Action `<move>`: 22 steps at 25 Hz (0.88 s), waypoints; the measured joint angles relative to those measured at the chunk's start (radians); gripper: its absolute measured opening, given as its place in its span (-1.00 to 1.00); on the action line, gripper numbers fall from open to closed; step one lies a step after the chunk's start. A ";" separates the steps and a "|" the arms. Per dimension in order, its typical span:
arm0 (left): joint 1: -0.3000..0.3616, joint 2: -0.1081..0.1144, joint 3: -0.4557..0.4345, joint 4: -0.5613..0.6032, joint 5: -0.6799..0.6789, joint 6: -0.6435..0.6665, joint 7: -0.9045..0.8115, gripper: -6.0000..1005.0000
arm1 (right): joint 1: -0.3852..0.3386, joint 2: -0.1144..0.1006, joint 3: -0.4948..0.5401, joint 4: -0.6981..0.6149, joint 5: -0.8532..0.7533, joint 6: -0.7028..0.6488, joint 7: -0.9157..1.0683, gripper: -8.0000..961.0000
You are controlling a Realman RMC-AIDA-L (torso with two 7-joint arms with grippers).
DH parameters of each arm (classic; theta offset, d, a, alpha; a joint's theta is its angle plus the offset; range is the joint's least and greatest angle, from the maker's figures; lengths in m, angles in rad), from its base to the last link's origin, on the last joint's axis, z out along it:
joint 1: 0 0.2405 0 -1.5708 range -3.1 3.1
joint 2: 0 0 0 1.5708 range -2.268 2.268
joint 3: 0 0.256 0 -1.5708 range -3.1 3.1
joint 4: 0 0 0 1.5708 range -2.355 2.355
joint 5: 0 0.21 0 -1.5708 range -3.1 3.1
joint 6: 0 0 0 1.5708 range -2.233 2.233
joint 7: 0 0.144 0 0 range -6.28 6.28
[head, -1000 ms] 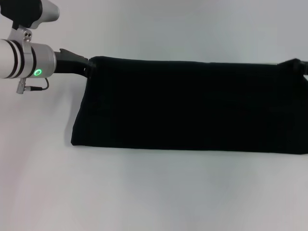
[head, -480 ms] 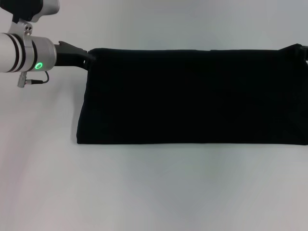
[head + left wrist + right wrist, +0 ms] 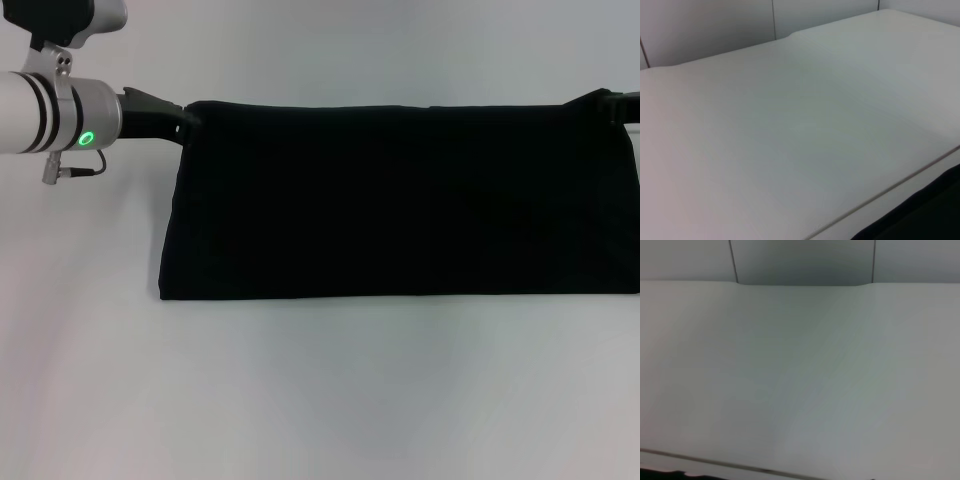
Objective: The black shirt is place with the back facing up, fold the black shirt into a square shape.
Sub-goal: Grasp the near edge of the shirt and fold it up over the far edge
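Observation:
The black shirt hangs as a wide, flat band, stretched between my two grippers, its lower edge straight and near the white table. My left gripper is shut on the shirt's upper left corner, with the silver wrist behind it at the far left. My right gripper grips the upper right corner at the edge of the head view and is mostly cut off. In the left wrist view only a dark strip of the black shirt shows. A thin dark sliver of it shows in the right wrist view.
The white table spreads in front of and behind the shirt. Both wrist views show the table's far side running up to a grey panelled wall.
Both grippers and the shirt's top edge rose a little. The lower left corner drew inward to the right and the bottom edge lifted slightly. Over the last half second almost nothing moved.

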 joint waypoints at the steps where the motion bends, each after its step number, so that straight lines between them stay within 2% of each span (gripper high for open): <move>1: 0.000 0.000 0.000 0.000 0.000 -0.001 0.000 -0.97 | 0.002 0.001 -0.003 0.000 0.000 0.007 0.000 -0.90; 9: 0.000 -0.003 0.000 -0.001 -0.001 -0.009 -0.001 -0.97 | 0.020 0.000 -0.006 -0.003 0.000 0.021 -0.001 -0.90; 14: -0.002 -0.006 0.002 -0.007 -0.002 -0.009 -0.009 -0.97 | 0.021 0.002 -0.010 0.000 0.000 0.025 -0.002 -0.81; 22: -0.013 -0.016 0.007 -0.043 0.003 -0.062 -0.014 -0.96 | 0.015 0.017 -0.042 0.000 0.000 0.041 -0.002 -0.67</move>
